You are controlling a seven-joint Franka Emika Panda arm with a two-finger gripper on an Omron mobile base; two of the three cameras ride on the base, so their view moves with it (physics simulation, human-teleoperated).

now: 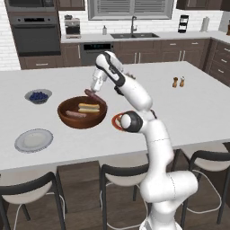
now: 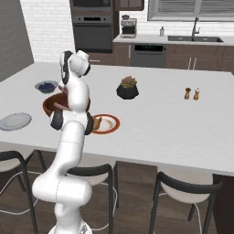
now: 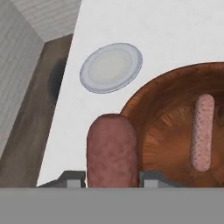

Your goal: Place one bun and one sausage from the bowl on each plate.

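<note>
My gripper point(image 1: 94, 90) hangs over the far rim of the dark-brown wooden bowl point(image 1: 67, 117), shut on a reddish sausage point(image 1: 99, 98). In the hand view the held sausage point(image 3: 112, 148) stands between the fingertips point(image 3: 72, 177), over the bowl's rim point(image 3: 144, 94). A second sausage point(image 3: 203, 131) lies inside the bowl, and a bun point(image 1: 89, 108) rests in it too. The grey plate point(image 1: 33, 140) sits bare at the front left. The orange-rimmed plate point(image 2: 112, 123), partly behind my arm, carries a bun point(image 2: 97, 122).
A small grey-blue bowl of berries point(image 1: 38, 96) stands left of the wooden bowl. A dark potted plant point(image 2: 128, 89) and a salt and pepper pair point(image 2: 192, 93) sit farther right. Stools line the counter's near edge.
</note>
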